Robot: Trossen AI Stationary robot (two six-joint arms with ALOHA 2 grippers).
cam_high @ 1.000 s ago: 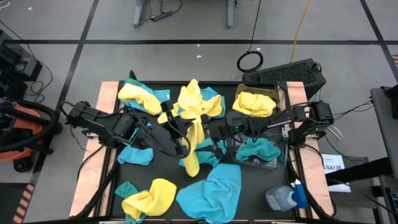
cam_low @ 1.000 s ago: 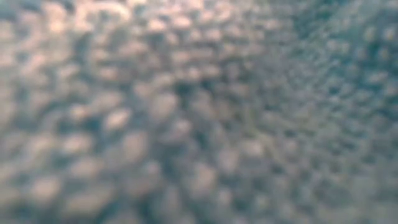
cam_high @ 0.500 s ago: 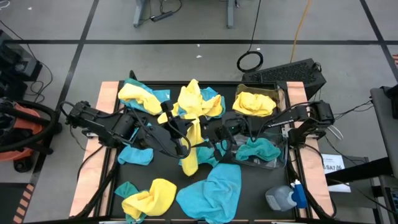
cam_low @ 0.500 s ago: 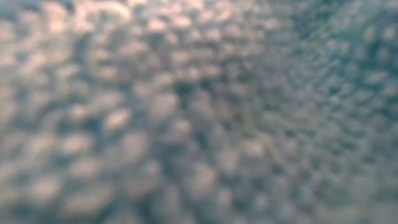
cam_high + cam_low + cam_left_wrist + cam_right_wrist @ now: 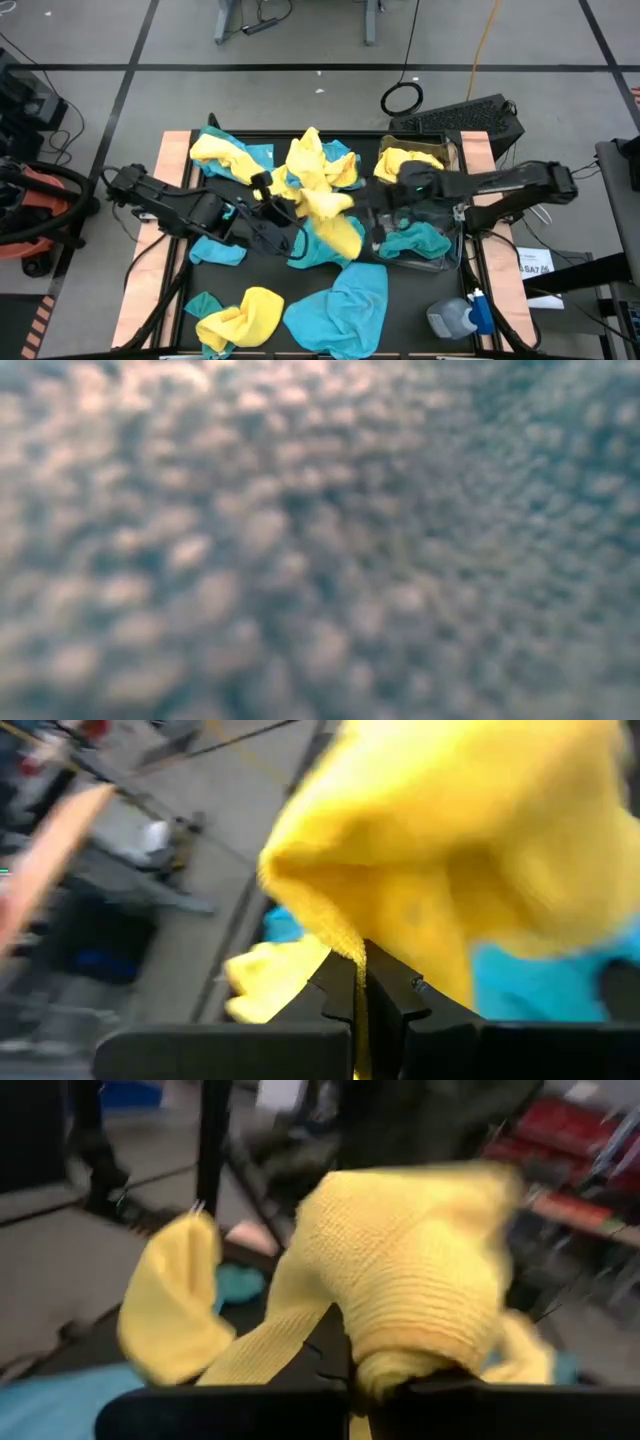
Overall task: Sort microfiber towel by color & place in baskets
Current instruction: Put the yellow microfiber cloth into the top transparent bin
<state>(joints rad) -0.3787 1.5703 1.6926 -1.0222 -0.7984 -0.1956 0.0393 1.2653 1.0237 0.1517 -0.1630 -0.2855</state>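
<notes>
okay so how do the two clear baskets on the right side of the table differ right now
The far basket holds a yellow towel; the near basket holds a teal towel. The far basket is partly hidden by the right arm reaching across it, while the near basket shows more of its contents. The near basket sits closer to the bottle. Both are clear rectangular bins of like size, side by side.

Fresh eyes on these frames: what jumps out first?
Both grippers are shut on one yellow towel mid-table: the left gripper and the right gripper each pinch it. Around it, loose yellow and teal towels litter the mat. The near bin holds teal; the far bin holds yellow.
</notes>
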